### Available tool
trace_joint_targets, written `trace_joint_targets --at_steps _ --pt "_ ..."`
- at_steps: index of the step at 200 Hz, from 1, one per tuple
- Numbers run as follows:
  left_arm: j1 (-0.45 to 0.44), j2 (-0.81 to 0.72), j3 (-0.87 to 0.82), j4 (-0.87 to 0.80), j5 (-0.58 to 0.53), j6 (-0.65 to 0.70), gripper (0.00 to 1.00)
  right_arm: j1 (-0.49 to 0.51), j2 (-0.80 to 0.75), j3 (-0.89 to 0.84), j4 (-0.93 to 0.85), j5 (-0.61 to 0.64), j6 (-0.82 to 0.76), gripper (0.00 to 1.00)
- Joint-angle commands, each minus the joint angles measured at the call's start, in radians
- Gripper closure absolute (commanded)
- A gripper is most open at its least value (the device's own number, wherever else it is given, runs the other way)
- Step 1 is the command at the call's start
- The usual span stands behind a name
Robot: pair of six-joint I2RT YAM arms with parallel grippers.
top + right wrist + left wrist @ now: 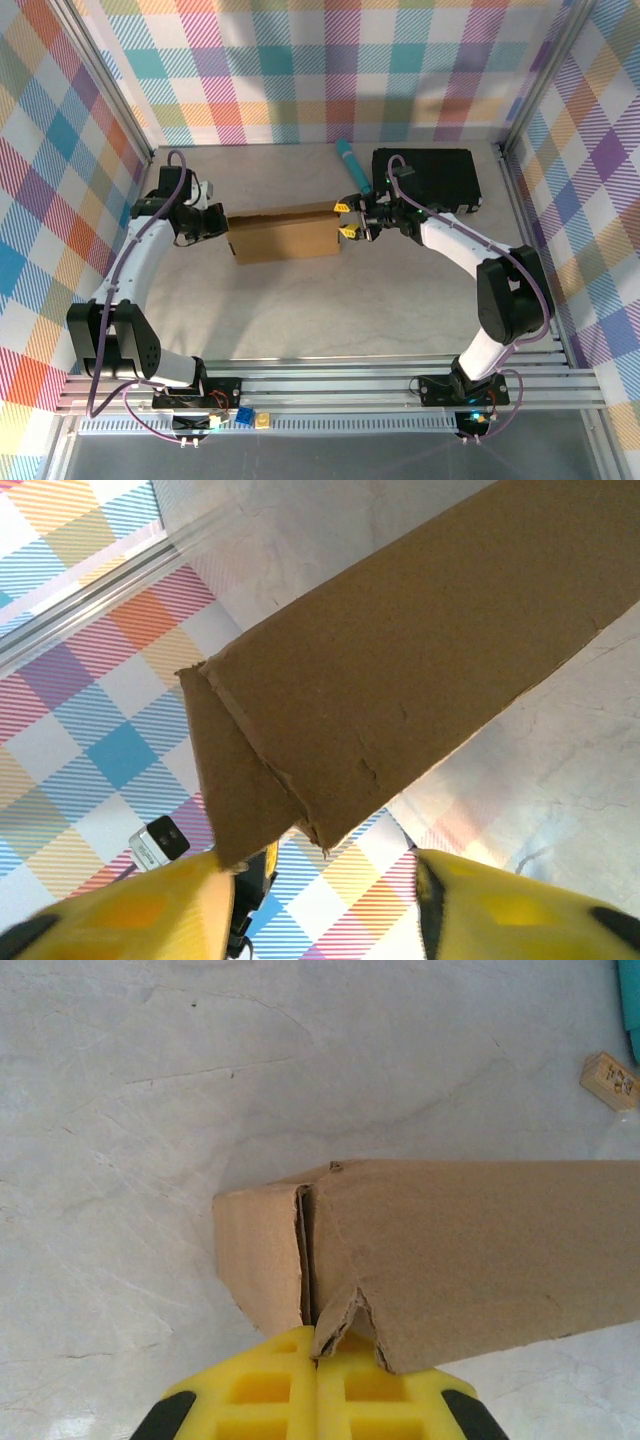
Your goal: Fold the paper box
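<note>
While the paper box is lying near the middle of the table, we are seeing it as a long brown shape, stretching from left to right between the 2 arms. In the left wrist view its end is showing 2 layers of cardboard meeting at a vertical seam, with a torn notch at the lower edge.

The left gripper is sitting at the left end of the box. Its 2 yellow fingers are pressing together with no gap, and the notched edge is reaching down to their tips. We cannot tell if cardboard is caught between them.

The right gripper is standing at the right end. Its fingers are staying apart with a clear gap, and the folded corner of the box is hanging between them. This corner is touching the one finger and staying clear of the other.

Behind the box, a black case and a teal object are lying near the back wall. A small tan block is lying beside the teal object.
</note>
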Motion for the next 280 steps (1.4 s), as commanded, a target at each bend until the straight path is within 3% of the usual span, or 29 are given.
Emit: trace_joint_targets --at_steps 1,64,134,168,220,280 --pt "-0.014 -0.013 -0.054 -0.049 -0.023 0.042 1.0 0.004 0.013 -0.008 0.014 0.015 0.03 0.42" --pt "-0.042 -0.048 -0.108 -0.028 -0.092 0.083 1.0 0.004 0.01 0.046 0.001 0.022 0.007 0.34" --pt "-0.059 -0.066 -0.148 0.0 -0.113 0.089 1.0 0.004 0.053 0.06 0.0 0.014 0.003 0.34" --pt "-0.059 -0.075 -0.143 0.001 -0.098 0.066 1.0 0.003 0.058 0.033 -0.011 0.014 -0.008 0.4" --pt "-0.06 -0.106 -0.121 -0.008 -0.044 -0.001 0.77 0.004 0.054 0.01 -0.024 0.015 -0.023 0.51" --pt "-0.059 -0.144 -0.117 -0.005 0.045 -0.104 0.55 0.004 0.054 -0.002 -0.044 0.023 -0.04 0.54"
